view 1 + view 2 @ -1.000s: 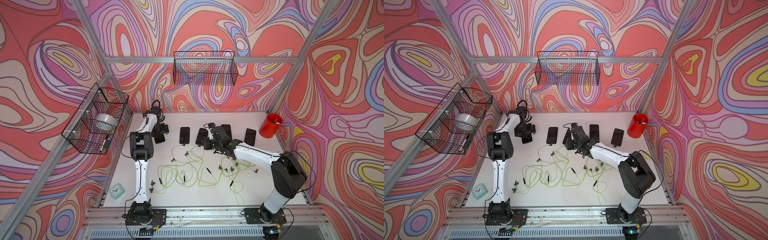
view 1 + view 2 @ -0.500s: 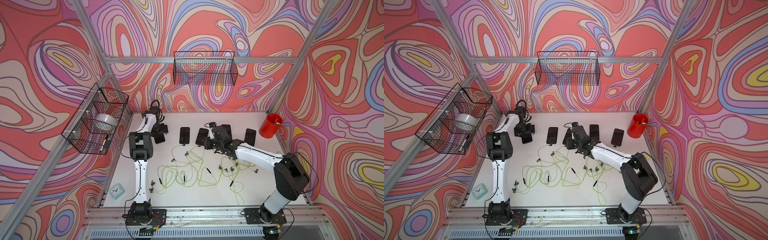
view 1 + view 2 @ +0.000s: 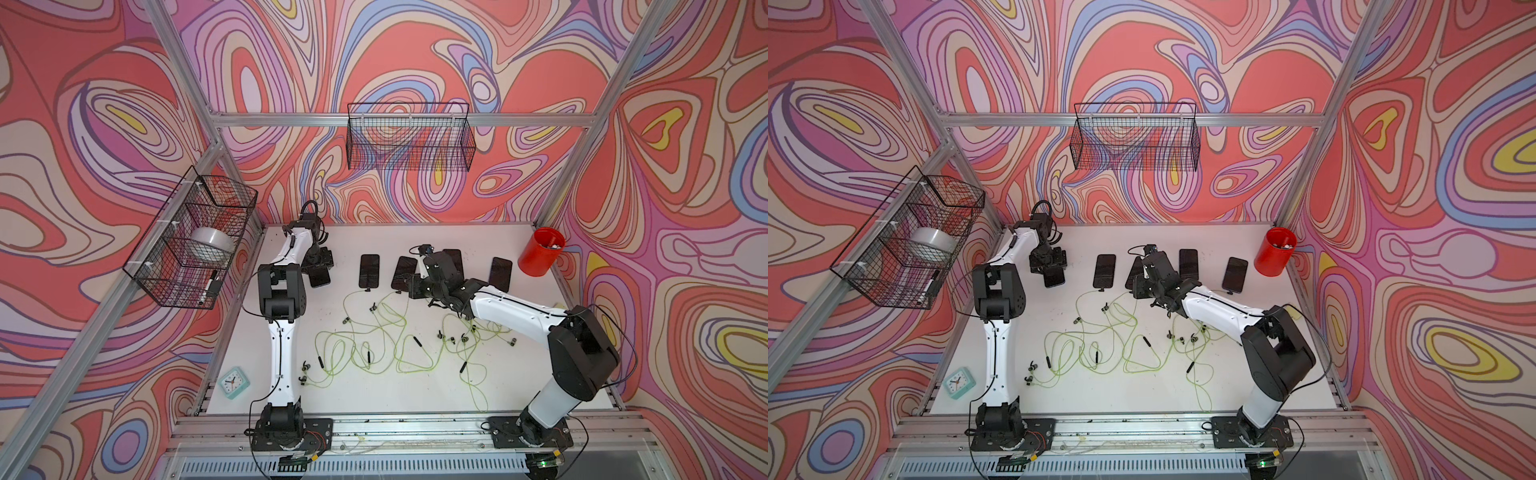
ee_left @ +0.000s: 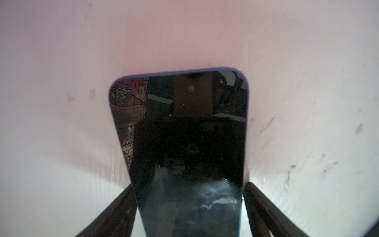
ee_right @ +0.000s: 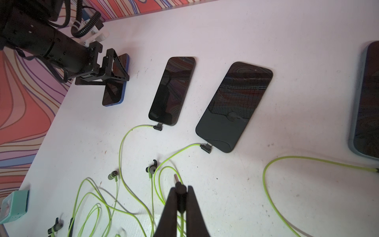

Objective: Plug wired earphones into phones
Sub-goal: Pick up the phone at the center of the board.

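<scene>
right gripper (image 5: 182, 191) pinches one stiff plug (image 5: 178, 184), limp earphone cable (image 5: 155, 184) trailing, near the middle phones (image 5: 233, 106). left gripper (image 4: 188, 184) straddles the glossy far-left phone (image 4: 180, 123) by its edges, likely slippery; clamped? cannot tell.

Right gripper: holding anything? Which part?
Yes: the right gripper is shut on an earphone plug, pinched by its dark body, the metal tip sticking out past the fingertips.

phones (image 3: 369, 271): 5 | wire baskets (image 3: 409, 137): 2 | red cup (image 3: 540, 257): 1 | clock (image 3: 234, 383): 1
</scene>
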